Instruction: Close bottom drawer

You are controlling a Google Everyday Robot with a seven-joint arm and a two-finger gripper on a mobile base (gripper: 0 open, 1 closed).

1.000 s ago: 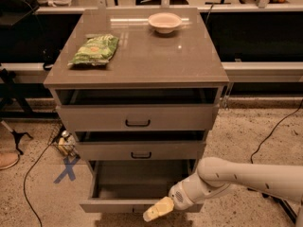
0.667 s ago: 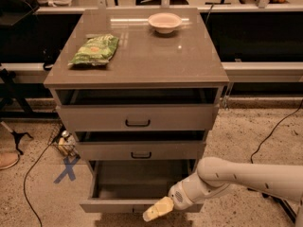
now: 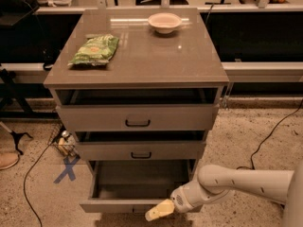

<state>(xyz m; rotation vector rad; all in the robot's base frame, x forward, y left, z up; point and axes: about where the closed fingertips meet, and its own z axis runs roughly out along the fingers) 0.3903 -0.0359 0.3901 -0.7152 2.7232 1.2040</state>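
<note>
My gripper (image 3: 160, 211) is low at the front edge of the bottom drawer (image 3: 118, 205), fingers (image 3: 164, 206) wide open. The drawer reaches back behind them, pulled wide open. I judge 0 closing done; the whole push remains.

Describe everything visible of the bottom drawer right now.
The bottom drawer is the lowest of three, grey-taupe and pulled far out, with its plain grey box open to view from above. Its flat front sits level. The claw is at the front's right part, seemingly against it.
</note>
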